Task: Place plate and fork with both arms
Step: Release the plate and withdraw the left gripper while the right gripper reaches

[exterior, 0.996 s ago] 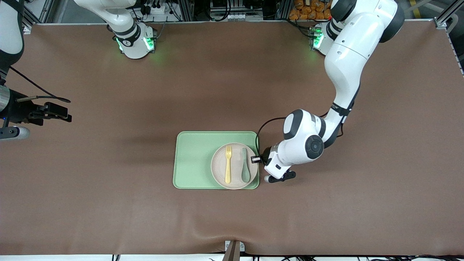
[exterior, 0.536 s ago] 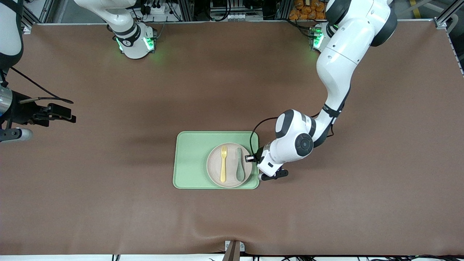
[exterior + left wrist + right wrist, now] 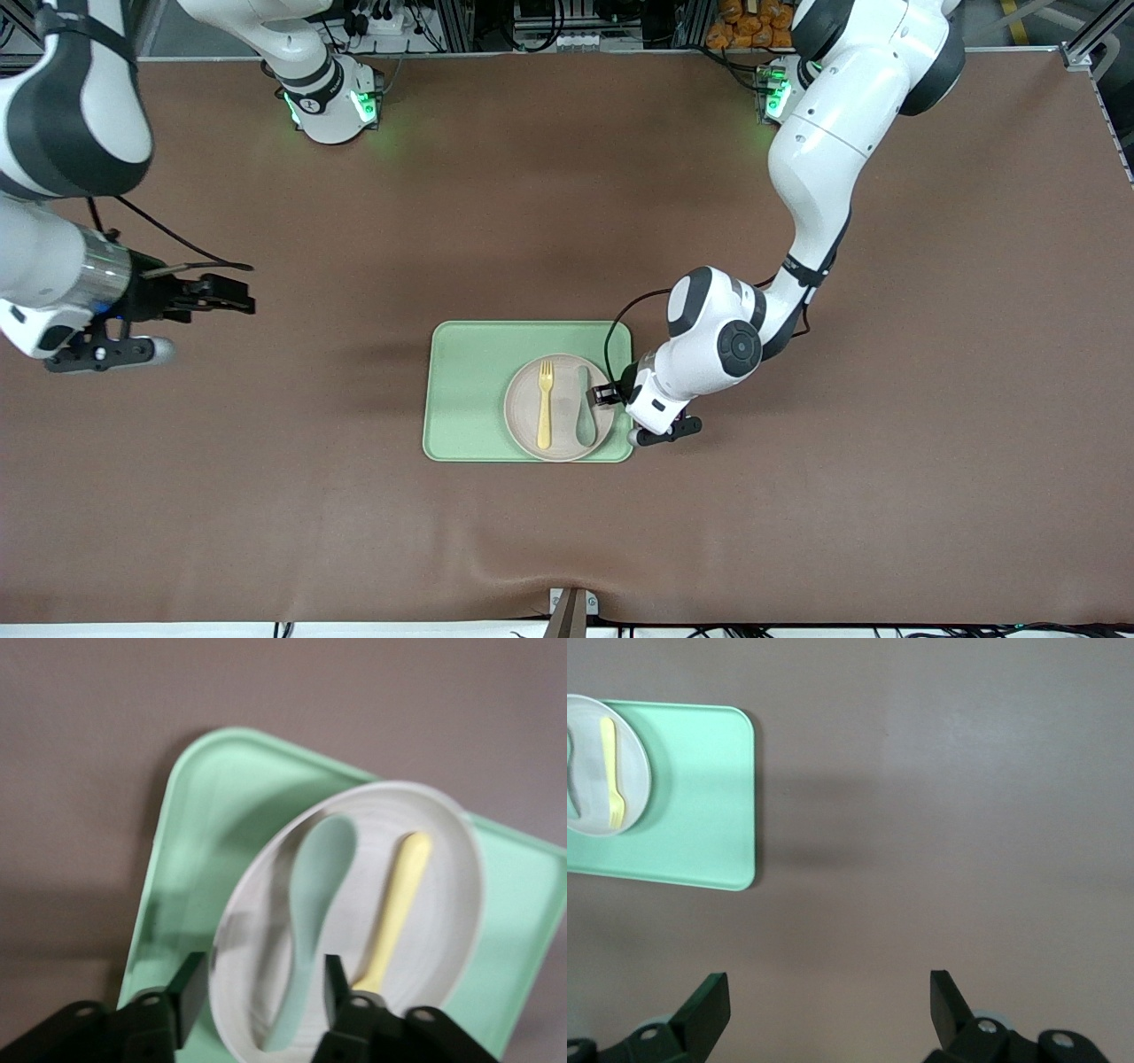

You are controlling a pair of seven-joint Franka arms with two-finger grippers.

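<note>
On the brown bench (image 3: pixel 797 496) I see the plate (image 3: pixel 523 434) in the green tray (image 3: pixel 469 390), fork (image 3: pixel 544 408) and spoon (image 3: pixel 585 416) on it. Left gripper (image 3: pixel 257 1010) fingers straddle its rim, parted; right gripper (image 3: pixel 828 1005) fingers wide over bare bench.

The left arm (image 3: pixel 815 168) reaches down from its base and bends sharply at the elbow, its wrist turned toward the middle of the table. The left gripper (image 3: pixel 257 997) sits low with its fingers (image 3: pixel 188 994) parted. The right arm (image 3: pixel 53 177) extends over its end of the table, and the right gripper (image 3: pixel 828 1005) hangs in the air, jaws spread wide.
</note>
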